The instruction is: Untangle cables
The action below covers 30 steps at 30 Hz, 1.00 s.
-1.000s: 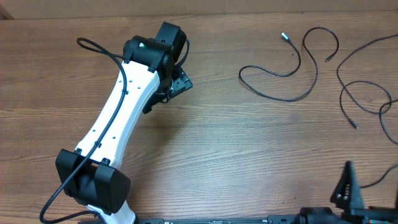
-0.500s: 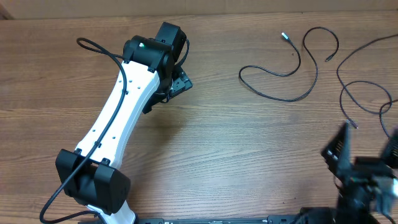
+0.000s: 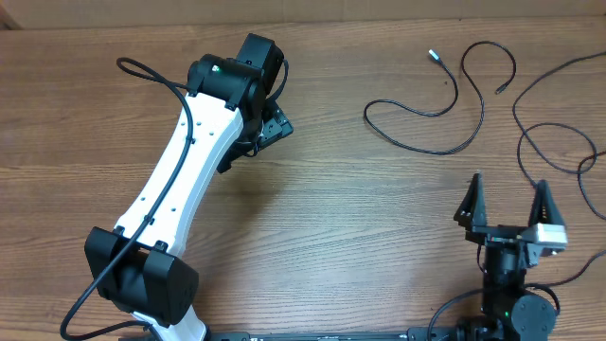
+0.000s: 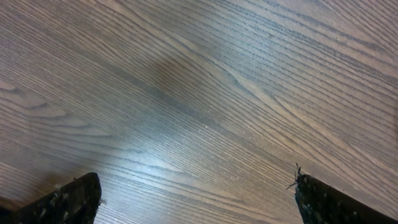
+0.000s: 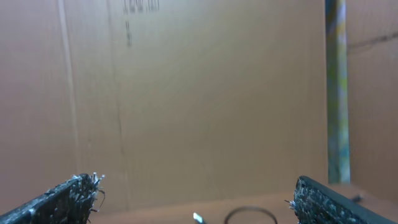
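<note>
Thin black cables lie at the far right of the table. One cable [image 3: 426, 114] has a silvery plug [image 3: 433, 55] and curls in loops. A second cable [image 3: 559, 142] snakes along the right edge, crossing itself. My right gripper [image 3: 508, 188] stands open at the near right, fingers pointing toward the cables and high above the table. In the right wrist view the gripper [image 5: 196, 190] holds nothing; the silvery plug [image 5: 198, 218] and a cable loop [image 5: 249, 213] show low between its fingertips. My left gripper [image 3: 275, 123] is open over bare wood far left of the cables, its fingers [image 4: 62, 200] empty.
The white left arm [image 3: 180, 180] stretches from the near-left corner to the table's far middle. A thick black wire [image 3: 151, 76] hangs off it. A brown cardboard wall [image 5: 186, 93] stands behind the table's far edge.
My right arm has come up from the bottom right corner and swung left, now facing the cables with its jaws wide. The left arm and the cables have not moved.
</note>
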Motion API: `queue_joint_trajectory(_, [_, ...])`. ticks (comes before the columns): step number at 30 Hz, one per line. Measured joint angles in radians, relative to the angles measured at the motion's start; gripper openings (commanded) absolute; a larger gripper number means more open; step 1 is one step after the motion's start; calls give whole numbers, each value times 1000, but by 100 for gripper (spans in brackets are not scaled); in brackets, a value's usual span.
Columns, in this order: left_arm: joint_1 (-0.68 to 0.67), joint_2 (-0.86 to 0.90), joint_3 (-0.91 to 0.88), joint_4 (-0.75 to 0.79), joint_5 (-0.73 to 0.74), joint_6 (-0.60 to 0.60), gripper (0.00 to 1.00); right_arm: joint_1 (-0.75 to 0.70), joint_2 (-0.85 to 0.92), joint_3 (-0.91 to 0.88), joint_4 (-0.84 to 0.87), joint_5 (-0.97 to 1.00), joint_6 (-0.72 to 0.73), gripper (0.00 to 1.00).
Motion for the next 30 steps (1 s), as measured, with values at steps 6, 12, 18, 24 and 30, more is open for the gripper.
queue_joint_trajectory(6, [0,0,0,0,0,0,100,0,0,-36,-39,0,0,100])
queue_joint_trajectory(12, [0,0,0,0,0,0,100,-15,0,-37,-105,-3,0,100])
queue_joint_trajectory(18, [0,0,0,0,0,0,100,-27,0,-37,-287,-7,0,100])
queue_joint_trajectory(24, [0,0,0,0,0,0,100,-27,0,-37,-299,-7,0,100])
queue_joint_trajectory(30, [0,0,0,0,0,0,100,-27,0,-37,-300,-6,0,100])
